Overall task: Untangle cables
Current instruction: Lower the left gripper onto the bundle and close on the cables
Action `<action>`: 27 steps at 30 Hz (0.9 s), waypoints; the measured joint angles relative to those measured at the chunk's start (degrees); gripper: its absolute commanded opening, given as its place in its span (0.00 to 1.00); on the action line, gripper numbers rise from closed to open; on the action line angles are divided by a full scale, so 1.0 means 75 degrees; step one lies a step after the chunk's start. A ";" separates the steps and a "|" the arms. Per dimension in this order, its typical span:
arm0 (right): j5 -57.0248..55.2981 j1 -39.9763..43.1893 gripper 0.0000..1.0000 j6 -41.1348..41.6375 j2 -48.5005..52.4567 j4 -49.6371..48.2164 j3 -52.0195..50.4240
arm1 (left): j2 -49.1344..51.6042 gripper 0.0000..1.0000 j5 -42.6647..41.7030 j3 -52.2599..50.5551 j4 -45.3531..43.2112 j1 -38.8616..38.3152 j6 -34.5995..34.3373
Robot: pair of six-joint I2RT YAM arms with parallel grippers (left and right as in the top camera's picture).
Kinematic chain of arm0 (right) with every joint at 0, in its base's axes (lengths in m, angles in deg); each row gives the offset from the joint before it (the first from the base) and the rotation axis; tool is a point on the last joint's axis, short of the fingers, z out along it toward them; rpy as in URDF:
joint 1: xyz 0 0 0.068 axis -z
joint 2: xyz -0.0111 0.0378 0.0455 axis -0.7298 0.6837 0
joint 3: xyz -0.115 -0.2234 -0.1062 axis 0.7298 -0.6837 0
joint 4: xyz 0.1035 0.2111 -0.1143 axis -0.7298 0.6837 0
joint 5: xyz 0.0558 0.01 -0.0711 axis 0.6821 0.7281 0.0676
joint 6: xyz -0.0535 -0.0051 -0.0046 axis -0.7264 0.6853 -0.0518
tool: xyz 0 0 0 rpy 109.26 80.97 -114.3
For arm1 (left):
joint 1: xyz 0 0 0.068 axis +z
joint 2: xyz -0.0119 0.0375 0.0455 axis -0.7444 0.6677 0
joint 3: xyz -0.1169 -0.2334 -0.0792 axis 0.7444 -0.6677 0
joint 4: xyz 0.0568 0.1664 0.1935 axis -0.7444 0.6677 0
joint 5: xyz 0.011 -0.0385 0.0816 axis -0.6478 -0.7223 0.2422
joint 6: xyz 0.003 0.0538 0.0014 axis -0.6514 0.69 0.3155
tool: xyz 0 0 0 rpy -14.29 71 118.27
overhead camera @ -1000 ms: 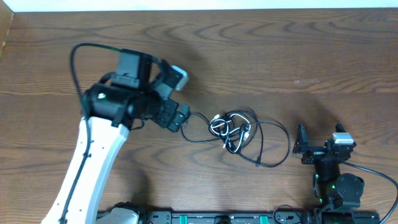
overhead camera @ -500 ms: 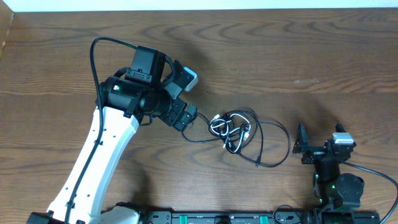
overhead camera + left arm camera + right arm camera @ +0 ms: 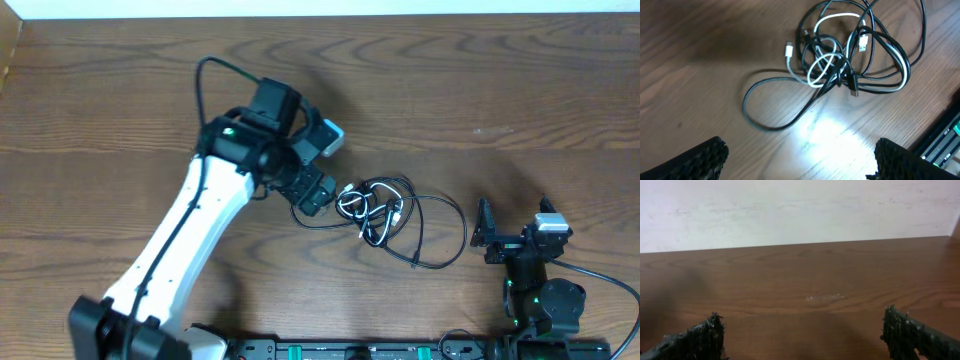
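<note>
Left black two-finger gripper (image 3: 316,193): jaws spread wide, empty, poised just left of the knotted bundle of thin black and white cables (image 3: 377,208) lying mid brown wooden table (image 3: 500,80) (loops interlocked). Right gripper (image 3: 512,238): apart, wide, empty. Judgement: untangling not begun; all separation remains.

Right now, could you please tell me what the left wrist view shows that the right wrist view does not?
Only the left wrist view shows the cables: black and white cords knotted in one clump, a grey loop trailing left, a white plug end at its edge. Only the right wrist view shows a pale wall beyond the far edge of the table, with no cable in sight. Both show the brown wood and, at the bottom corners, that arm's own open fingers: the left gripper and the right gripper.
</note>
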 measured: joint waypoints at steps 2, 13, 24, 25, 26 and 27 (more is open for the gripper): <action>0.0000 0.0000 0.99 0.0000 0.0000 0.0000 0.0000 | 0.0233 0.95 0.0000 0.0000 -0.0090 -0.0102 0.0003; 0.0000 0.0000 0.99 0.0000 0.0000 0.0000 0.0000 | 0.1475 0.95 0.0003 0.0000 -0.0271 -0.0527 0.0347; 0.0000 0.0000 0.99 0.0000 0.0000 0.0000 0.0000 | 0.1848 0.92 0.0000 -0.0003 -0.0568 -0.1043 0.0656; 0.0000 0.0000 0.99 0.0000 0.0000 0.0000 0.0000 | 0.1848 0.92 0.0000 -0.0003 -0.0641 -0.1067 0.0664; 0.0000 0.0000 0.99 0.0000 0.0000 0.0000 0.0000 | 0.1848 0.92 0.0000 -0.0003 -0.0697 -0.1081 0.0682; 0.0000 0.0000 0.99 0.0000 0.0000 0.0000 0.0000 | 0.1848 0.92 0.0000 -0.0003 -0.0758 -0.1084 0.0702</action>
